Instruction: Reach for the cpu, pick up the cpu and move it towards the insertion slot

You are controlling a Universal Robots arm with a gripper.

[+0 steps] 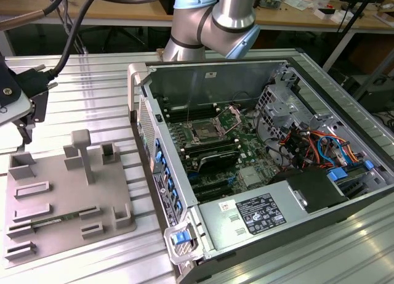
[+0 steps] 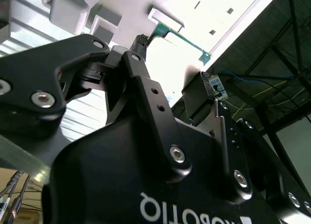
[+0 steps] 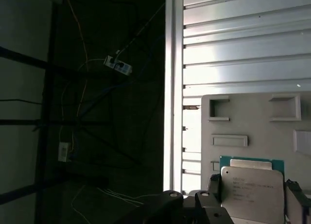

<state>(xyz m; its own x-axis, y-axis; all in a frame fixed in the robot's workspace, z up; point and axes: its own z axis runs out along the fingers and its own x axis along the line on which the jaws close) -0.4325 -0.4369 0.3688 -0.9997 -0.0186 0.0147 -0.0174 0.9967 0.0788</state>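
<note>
CPU [image 3: 251, 194], the thin flat square chip w/ silvery-grey metal top & green edge, sat btwn the fingers of your black end effector [image 3: 254, 185]. As far as the first wrist view let me judge, the fingers were closed narrow on two opposite sides of it. It looked lifted off the grey plastic fixture plate [image 1: 61, 198] w/ raised blocks, at the exterior view's left end of the ribbed aluminium counter [image 1: 92, 74]. That put it well apart from the insertion slot [image 1: 203, 133], the square silver-framed socket w/ dark centre on the green board inside the open grey computer case [image 1: 209, 81].

By my reading you were on the carry. That leg needed the chip kept level, grip on the edges only, and enough height to pass the plate's blocks & the case wall. It also needed a slow, smooth path so nothing slipped.

Hard to read: pad-to-chip contact was cut off at the frame edge, so grip depth was unclear. Chip underside was hidden. Whether the socket's wire-lever bracket stood open or shut, I couldn't tell.
</note>
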